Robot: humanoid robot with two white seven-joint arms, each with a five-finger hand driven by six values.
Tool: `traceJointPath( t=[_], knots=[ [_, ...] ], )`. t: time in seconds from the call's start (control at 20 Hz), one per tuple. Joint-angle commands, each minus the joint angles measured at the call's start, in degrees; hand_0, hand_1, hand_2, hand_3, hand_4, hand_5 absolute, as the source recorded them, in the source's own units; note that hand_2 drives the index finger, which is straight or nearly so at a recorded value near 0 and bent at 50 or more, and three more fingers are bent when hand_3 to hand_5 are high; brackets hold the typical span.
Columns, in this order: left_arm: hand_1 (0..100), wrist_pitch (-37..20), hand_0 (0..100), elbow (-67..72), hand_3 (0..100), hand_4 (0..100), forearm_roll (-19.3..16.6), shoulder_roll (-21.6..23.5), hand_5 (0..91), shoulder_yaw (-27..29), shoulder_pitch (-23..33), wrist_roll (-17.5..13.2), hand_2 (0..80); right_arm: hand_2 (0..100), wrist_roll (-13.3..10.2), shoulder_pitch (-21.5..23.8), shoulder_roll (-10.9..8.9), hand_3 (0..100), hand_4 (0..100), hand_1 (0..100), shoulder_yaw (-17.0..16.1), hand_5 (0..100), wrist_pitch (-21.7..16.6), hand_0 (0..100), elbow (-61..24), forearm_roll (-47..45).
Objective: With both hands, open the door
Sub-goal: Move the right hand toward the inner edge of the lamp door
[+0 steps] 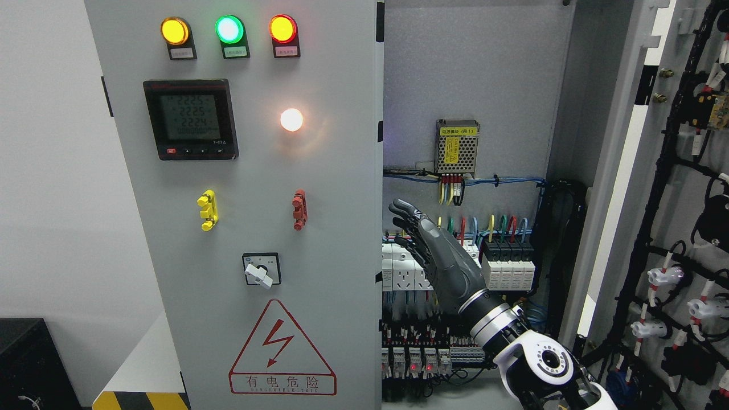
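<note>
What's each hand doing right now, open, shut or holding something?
Right hand: open, fingers extended, holding nothing, raised in front of the open cabinet's wiring.
Left hand: not in view.

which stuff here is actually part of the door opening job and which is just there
Part of the job:
- right hand, fingers extended, holding nothing
- left door, shut
- right door, swung open

Just there:
- indicator lamps
- meter
- rotary switch
- warning triangle
- power supply
- breakers
</note>
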Motion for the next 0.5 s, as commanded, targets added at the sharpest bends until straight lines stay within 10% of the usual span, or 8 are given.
traceJointPath(
  t=[0.0,0.45],
  knots=[
    [56,-0.2,12,-1.4,0,0,-0.4,0.3,0.0,1.2,0.1,0.0,0.0,0,0.6,-1.2,0.00,0,0,13,0.1,0,2.2,10,0.6,-2.7],
    [56,-0.3,12,-1.6,0,0,-0.4,-1.6,0.0,1.2,0.0,0.0,0.0,0,2.6,-1.9,-0.09,0,0,13,0.0,0,3.3,10,0.6,-4.7]
  ],
)
